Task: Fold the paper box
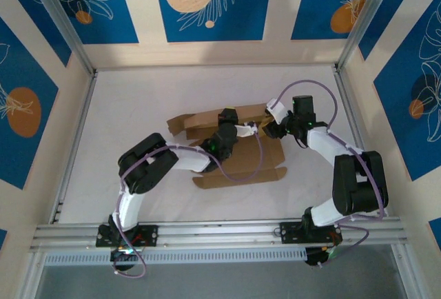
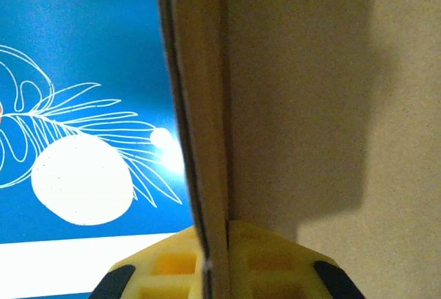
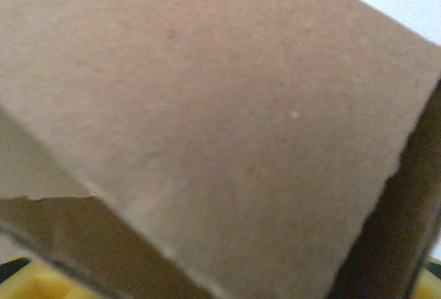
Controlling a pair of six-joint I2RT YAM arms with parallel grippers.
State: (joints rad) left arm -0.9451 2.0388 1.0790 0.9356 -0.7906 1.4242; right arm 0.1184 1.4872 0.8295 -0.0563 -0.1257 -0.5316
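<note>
**Item 1. Brown corrugated cardboard paper box** (image 1: pixel 241 165), unprinted, partly folded. You will find it near the middle of the white table (image 1: pixel 138 99). Its base panel lies flat, with a notched flap along the near edge. A long panel is raised along the far side, and its left end sticks out past the base.

**Item 2. Left gripper** (image 1: pixel 249 130). The arm reaches in from the near left over the base panel to the raised far panel. In your left wrist view the two yellow fingers (image 2: pixel 169 264) are pinched together on a cardboard wall seen edge-on (image 2: pixel 207 140). The wall runs straight up between them, and its broad face (image 2: pixel 310 106) covers the right half of that view. Count this claw as clamped on the paper box.

**Item 3. Right gripper** (image 1: pixel 274 116). The arm comes from the near right, and the gripper is at the right end of the raised panel, just beside the left gripper. In your right wrist view a tilted cardboard face (image 3: pixel 207 120) lies very close to the lens. The yellow fingers (image 3: pixel 21 284) show at the two lower corners, set apart, with cardboard across the gap. You cannot tell whether they are pressing on it.

**Item 4. Surroundings.** Blue wall panels with white leaf drawings and pale orange discs (image 1: pixel 207 3) stand around the table. An aluminium rail (image 1: pixel 220 230) carries both arm bases at the near edge.
</note>
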